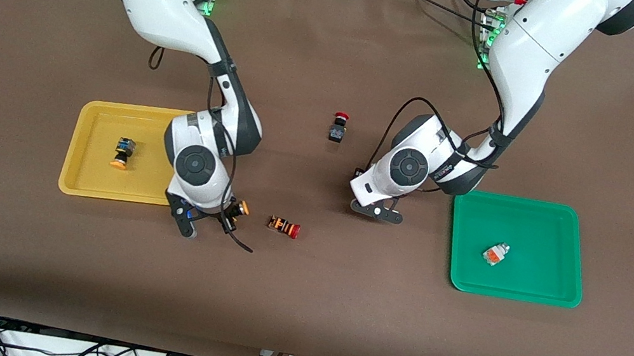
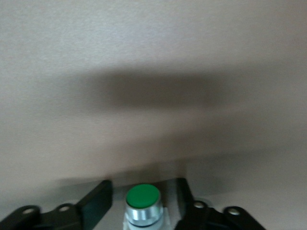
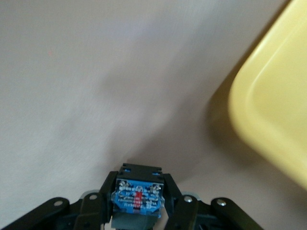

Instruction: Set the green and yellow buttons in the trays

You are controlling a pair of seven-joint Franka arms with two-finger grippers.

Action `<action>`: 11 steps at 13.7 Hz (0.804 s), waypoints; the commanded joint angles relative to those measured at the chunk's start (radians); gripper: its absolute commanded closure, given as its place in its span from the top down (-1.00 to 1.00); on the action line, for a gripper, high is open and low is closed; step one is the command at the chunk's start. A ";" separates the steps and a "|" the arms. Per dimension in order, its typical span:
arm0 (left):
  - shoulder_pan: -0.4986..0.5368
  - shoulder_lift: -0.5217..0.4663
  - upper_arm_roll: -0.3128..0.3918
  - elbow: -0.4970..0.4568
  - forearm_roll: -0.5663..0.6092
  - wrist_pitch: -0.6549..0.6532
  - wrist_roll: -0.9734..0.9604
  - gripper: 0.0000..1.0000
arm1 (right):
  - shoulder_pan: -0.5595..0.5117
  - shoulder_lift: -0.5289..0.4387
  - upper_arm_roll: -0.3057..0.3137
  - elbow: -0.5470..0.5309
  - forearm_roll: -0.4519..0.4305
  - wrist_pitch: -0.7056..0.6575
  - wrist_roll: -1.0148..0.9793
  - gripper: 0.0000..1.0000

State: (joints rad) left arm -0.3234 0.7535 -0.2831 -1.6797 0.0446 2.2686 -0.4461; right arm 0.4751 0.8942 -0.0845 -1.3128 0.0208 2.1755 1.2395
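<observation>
My right gripper [image 1: 226, 218] is shut on a yellow-capped button [image 1: 241, 208] with a blue-black body [image 3: 138, 196], just above the table beside the yellow tray [image 1: 83, 119]. The tray's corner [image 3: 273, 110] shows in the right wrist view, with the gripper [image 3: 139, 179] near it. A second yellow-capped button [image 1: 122, 152] lies in that tray. My left gripper [image 1: 377, 211] is low over the table between the red buttons and the green tray [image 1: 455, 240]. It stands open [image 2: 142, 183] around a green-capped button [image 2: 143, 197], hidden in the front view. A white-grey button with an orange face [image 1: 495, 253] lies in the green tray.
A red mushroom-capped black button [image 1: 338, 127] lies mid-table, farther from the front camera than the grippers. A red-capped button with an orange-striped body [image 1: 284, 226] lies on its side close to my right gripper. A black cable [image 1: 241, 244] trails from that gripper.
</observation>
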 commanded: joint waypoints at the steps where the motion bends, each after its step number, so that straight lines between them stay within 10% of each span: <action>1: -0.017 0.003 0.008 -0.012 0.023 0.017 -0.014 0.01 | -0.071 -0.076 0.008 0.029 0.060 -0.159 -0.235 -1.00; 2: -0.014 0.001 0.008 -0.012 0.024 0.008 -0.014 -0.26 | -0.102 -0.096 0.006 0.030 0.088 -0.196 -0.321 -1.00; 11: 0.029 -0.046 0.010 0.027 0.023 -0.105 0.026 -0.71 | -0.165 -0.196 -0.026 -0.080 0.103 -0.318 -0.781 -1.00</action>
State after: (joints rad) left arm -0.3243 0.7464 -0.2780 -1.6676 0.0446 2.2360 -0.4441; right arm 0.3069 0.7435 -0.1070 -1.3181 0.1094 1.8444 0.5150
